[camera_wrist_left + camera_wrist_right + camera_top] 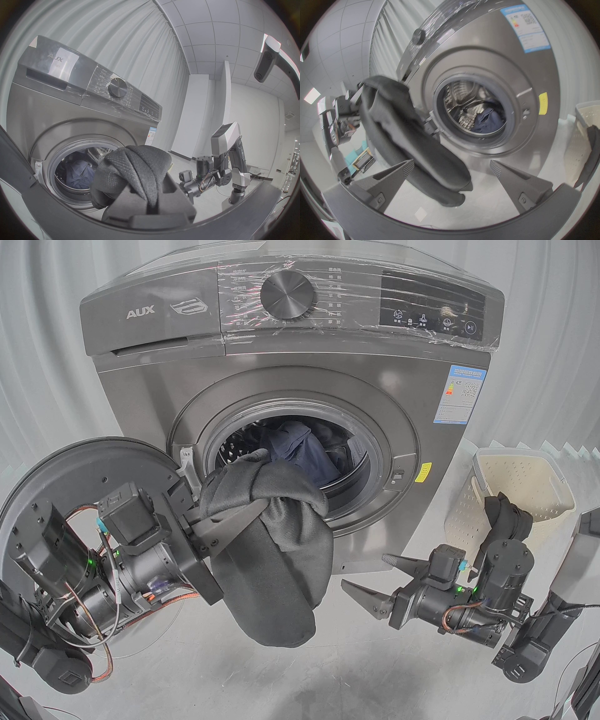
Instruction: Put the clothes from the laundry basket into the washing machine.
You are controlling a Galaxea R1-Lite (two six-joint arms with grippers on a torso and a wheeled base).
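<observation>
Left gripper clamped shut on one dark grey garment, bundle drooping below it just before the open washing machine, one blue garment inside the drum, one black garment draped over the single laundry basket, right gripper wide open, empty.

1. Pale brand lettering on the washing machine's drawer.
2. Blue energy label, print unreadable, on its front.
3. Yellow sticker, unreadable, beside the door opening.
4. Tiny print around the dial; white icons on the control panel.
</observation>
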